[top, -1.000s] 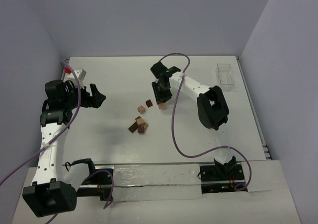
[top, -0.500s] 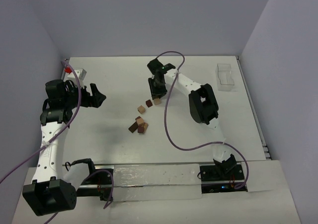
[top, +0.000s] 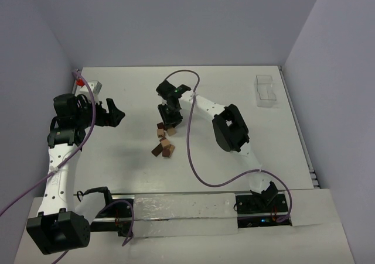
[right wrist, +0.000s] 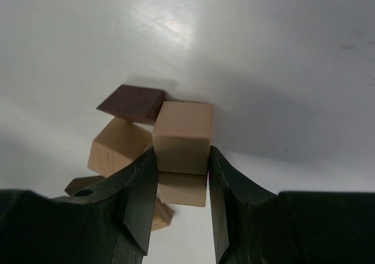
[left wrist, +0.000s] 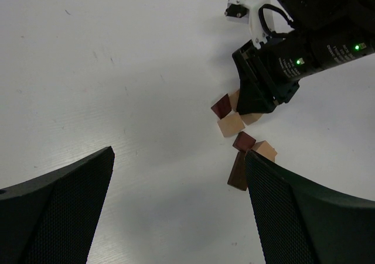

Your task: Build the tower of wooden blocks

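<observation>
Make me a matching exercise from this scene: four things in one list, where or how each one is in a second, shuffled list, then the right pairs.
Things:
1. left fingers
2. right fingers
3. clear tray
4. loose cubes

Places or states:
A. at the far right corner of the table
B. closed on a tan cube
C. scattered mid-table, just on the near side of the right fingers
D. wide open, holding nothing

Pairs: 1-D, 2-B, 3-A, 4-C
</observation>
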`<state>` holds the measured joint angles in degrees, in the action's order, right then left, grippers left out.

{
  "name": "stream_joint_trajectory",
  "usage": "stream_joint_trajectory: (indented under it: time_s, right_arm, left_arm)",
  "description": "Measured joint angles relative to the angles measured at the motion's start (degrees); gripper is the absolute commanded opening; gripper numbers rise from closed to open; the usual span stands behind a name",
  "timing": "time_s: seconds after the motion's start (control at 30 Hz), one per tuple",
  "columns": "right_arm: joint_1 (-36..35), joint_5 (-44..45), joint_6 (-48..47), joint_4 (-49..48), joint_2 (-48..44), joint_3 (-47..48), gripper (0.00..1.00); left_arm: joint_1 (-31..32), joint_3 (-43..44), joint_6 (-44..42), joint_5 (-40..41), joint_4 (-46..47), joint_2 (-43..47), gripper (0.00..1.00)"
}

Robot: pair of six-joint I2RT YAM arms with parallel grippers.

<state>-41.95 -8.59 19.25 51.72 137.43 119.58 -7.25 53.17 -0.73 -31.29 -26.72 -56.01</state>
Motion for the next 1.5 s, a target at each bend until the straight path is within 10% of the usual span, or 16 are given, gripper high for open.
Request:
stream_joint_trajectory:
  time_s: [1.5]
  right_arm:
    - [3.5, 11.6, 13.3, -1.0, -6.0, -9.7, 0.0]
  left_arm:
    - [0.0, -0.4, 2.0, 0.7, 1.4, -1.3, 0.98]
